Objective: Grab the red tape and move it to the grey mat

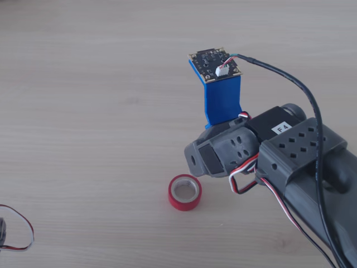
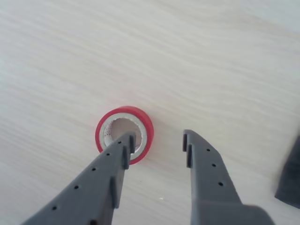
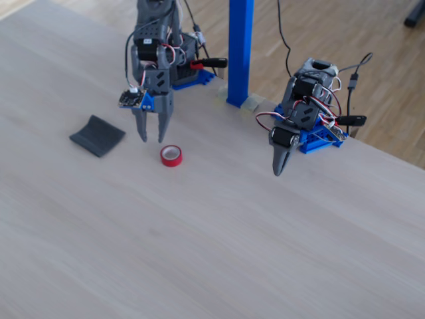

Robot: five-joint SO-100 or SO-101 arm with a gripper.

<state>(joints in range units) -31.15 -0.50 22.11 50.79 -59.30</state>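
Note:
The red tape [image 2: 144, 125] lies flat on the pale wooden table, its whitish core ring facing up, and also shows in the other view [image 1: 184, 192] and the fixed view [image 3: 171, 155]. My gripper [image 2: 158, 143] is open and holds nothing. In the wrist view its left fingertip [image 2: 127, 143] overlaps the roll's lower rim, while the right finger stands clear of it. In the fixed view the gripper [image 3: 151, 138] points down just left of and behind the roll. The grey mat [image 3: 97, 135] lies further left on the table, and its dark corner [image 2: 290, 173] shows at the wrist view's right edge.
A second arm [image 3: 295, 116] stands at the table's far right edge, its gripper hanging down. A blue post [image 3: 240, 53] rises between the two arm bases. A thin red and black wire loop [image 1: 17, 234] lies at the other view's bottom left.

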